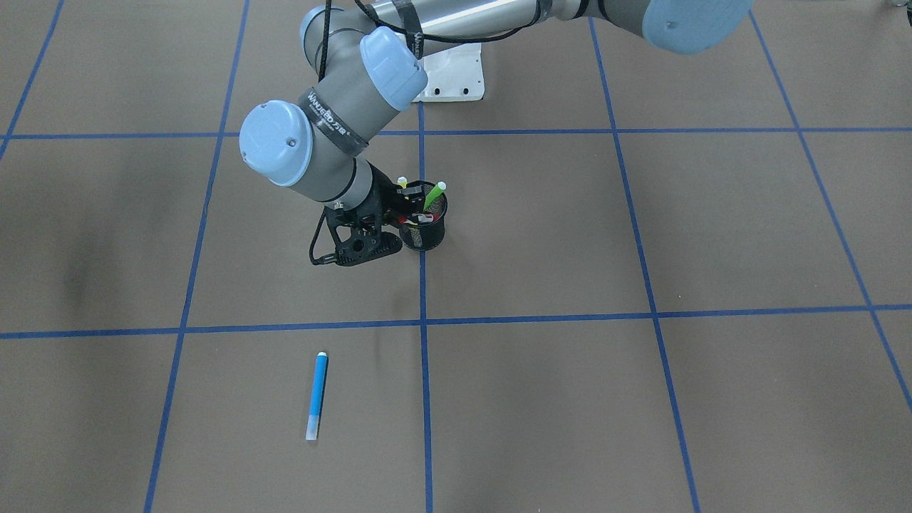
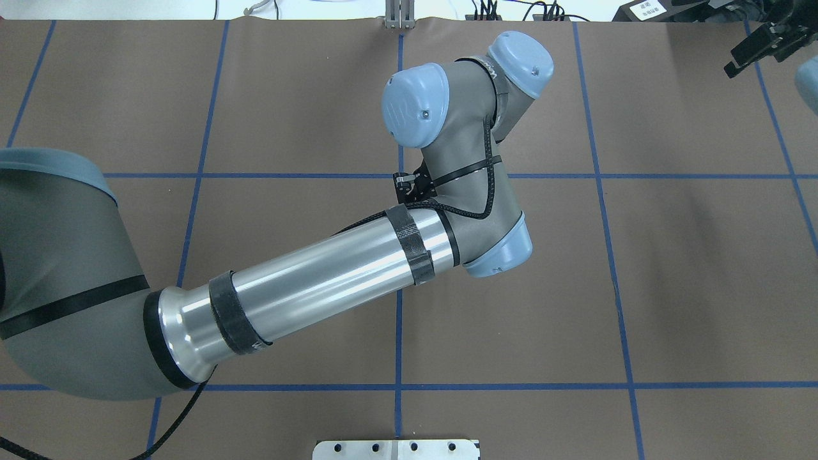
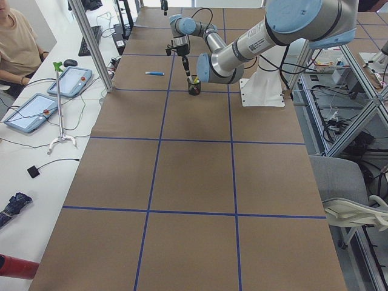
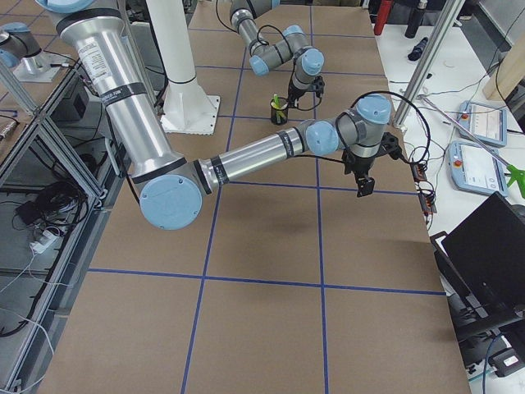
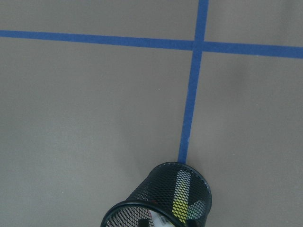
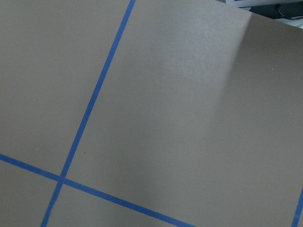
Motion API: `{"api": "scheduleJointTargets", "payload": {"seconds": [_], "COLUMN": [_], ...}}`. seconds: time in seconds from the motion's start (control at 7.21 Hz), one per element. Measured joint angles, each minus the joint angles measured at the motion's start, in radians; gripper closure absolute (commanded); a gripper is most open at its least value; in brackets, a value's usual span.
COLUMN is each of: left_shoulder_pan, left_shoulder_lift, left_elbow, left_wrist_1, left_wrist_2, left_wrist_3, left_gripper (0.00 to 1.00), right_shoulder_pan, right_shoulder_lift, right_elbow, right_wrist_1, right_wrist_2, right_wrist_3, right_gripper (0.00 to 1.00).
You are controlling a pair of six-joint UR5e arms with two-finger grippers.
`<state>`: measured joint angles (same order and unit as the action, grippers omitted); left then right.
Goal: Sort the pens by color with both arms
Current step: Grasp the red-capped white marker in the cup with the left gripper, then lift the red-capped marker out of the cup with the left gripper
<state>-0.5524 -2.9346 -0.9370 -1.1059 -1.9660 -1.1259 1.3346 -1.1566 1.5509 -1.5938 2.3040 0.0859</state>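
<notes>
Mesh cup [image 1: 423,226] w/ green pen [image 1: 433,197], yellow pen [image 1: 402,182], red-cap pen [image 1: 415,218]; blue pen [image 1: 317,395] outside.

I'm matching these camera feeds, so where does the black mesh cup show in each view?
Front-facing: mesh cup, centre.
Overhead: hidden under the left arm.
Exterior left: top centre.
Exterior right: top centre.
Left wrist: bottom edge.
Right wrist: not in it.
Shared landmark: the blue tape line under the cup.

Lighting: bright, even, overhead. Soft diffuse shadows on tabletop [image 1: 92,271]. Glare streak along left arm [image 2: 332,268] tube. Imgs sharp.
</notes>
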Motion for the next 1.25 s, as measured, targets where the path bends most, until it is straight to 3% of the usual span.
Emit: {"api": "scheduleJointTargets", "payload": {"seconds": [0.42,0.55,1.25], "left_shoulder_pan": [0.004,0.005,-0.003], "left_shoulder_lift": [0.001,0.001,0.002], "left_elbow": [-0.006,-0.012,-0.150], "left_wrist_1": [0.000,0.000,0.035], "left_wrist_2": [-0.001,-0.001,0.013], "left_wrist_3": [0.000,0.000,-0.011], "left_gripper": [0.96,1.00,1.00], "right_shoulder_pan": [0.000,0.000,0.000], "right_shoulder_lift": [0.000,0.000,0.002], "right_elbow": [0.000,0.000,0.000], "right_wrist_1": [0.000,0.000,0.000], "right_wrist_2": [0.000,0.000,0.000], "right_wrist_3": [0.000,0.000,0.000], "right_gripper": [0.00,0.00,0.00]}}
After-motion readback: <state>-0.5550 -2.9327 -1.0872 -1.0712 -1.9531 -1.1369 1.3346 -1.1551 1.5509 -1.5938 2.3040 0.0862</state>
